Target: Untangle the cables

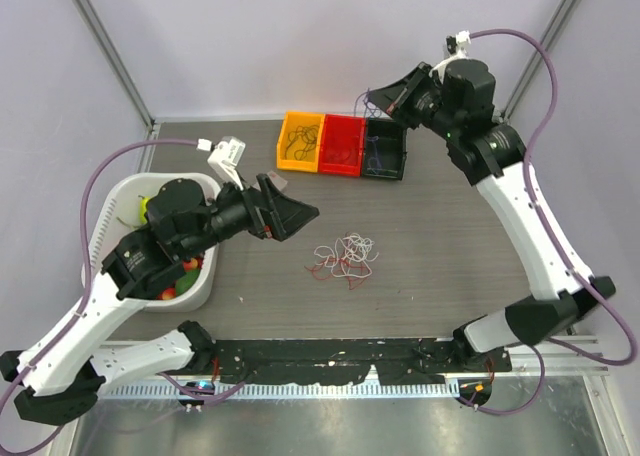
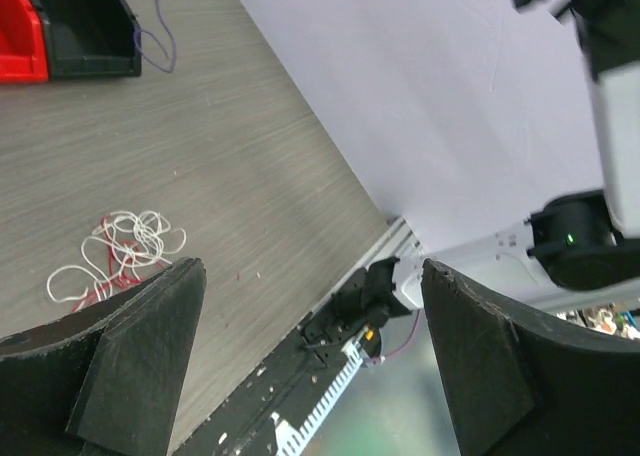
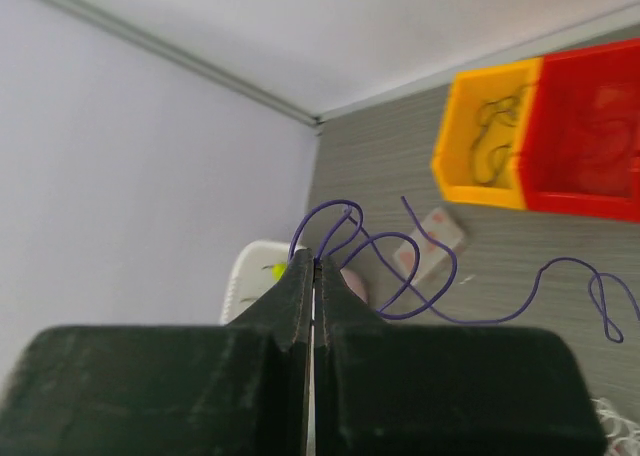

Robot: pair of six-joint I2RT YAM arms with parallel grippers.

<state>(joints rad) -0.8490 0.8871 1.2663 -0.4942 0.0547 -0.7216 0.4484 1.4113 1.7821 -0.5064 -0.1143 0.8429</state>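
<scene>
1. The table [image 1: 450, 266] has a matt grey wood-grain surface.
2. The yellow bin [image 1: 300, 141], red bin [image 1: 342, 146] and black bin [image 1: 385, 148] are smooth, glossy plastic.
3. The fingers [image 2: 130, 376] of the left gripper [image 2: 312, 268] look like matt black plastic, faintly grainy.
4. The red and white cables [image 1: 345, 256] and the purple cable [image 3: 420, 296] have smooth plastic sheaths.
5. The basket [image 1: 112, 201] is white plastic.

No writing, brand or number can be read; the white toothed strip [image 1: 300, 388] along the surface's [image 1: 450, 236] near edge shows no legible figures.
</scene>
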